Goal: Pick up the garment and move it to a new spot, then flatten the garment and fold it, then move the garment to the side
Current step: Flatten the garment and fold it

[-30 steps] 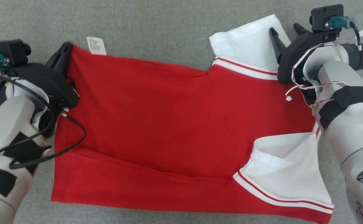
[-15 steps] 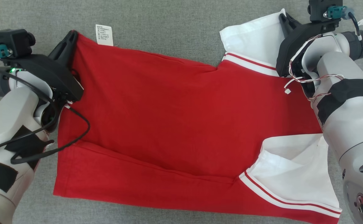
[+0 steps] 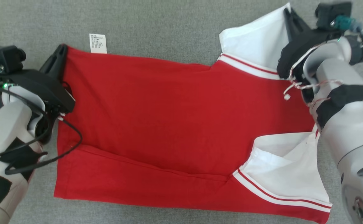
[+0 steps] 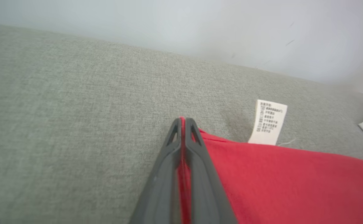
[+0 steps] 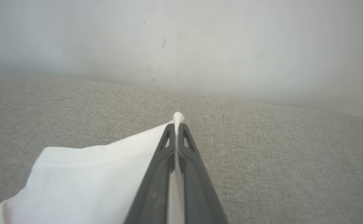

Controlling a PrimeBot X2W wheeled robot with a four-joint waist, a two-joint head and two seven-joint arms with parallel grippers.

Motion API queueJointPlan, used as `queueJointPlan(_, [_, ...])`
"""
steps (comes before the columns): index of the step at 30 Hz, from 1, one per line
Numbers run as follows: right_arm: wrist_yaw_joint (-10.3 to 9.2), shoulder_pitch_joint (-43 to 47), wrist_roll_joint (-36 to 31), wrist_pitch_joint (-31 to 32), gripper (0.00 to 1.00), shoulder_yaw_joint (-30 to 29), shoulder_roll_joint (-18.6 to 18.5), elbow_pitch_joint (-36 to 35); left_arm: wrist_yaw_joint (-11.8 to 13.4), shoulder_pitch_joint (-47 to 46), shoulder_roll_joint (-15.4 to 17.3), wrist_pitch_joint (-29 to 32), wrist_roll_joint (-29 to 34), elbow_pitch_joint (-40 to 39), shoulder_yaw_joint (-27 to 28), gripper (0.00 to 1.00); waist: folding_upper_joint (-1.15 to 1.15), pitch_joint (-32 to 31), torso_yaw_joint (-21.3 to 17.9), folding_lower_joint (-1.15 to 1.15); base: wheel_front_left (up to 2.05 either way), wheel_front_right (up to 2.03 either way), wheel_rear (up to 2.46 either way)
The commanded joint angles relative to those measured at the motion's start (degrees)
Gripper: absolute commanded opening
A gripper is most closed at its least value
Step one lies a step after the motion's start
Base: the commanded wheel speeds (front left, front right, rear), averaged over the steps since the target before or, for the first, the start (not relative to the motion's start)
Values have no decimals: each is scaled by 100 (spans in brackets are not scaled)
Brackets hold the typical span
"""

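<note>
label print unreadable, garment corner cropped

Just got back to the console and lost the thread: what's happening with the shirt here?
The red shirt lies spread on the gray surface, with a long crease near its closer edge. The left gripper is shut on the hem corner beside the label, and the right gripper is shut on the tip of the far white sleeve. Both pinch the far edge, so this looks like the flattening or folding stage; no full fold is done yet.
</note>
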Motion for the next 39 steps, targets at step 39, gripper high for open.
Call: queueJointPlan(39, [-13, 3939, 7291, -201, 0, 4572, -3673, -6160, 265, 3019, 760, -161, 1566, -2570, 1481, 0, 0, -1443, -256, 0, 0, 0, 0])
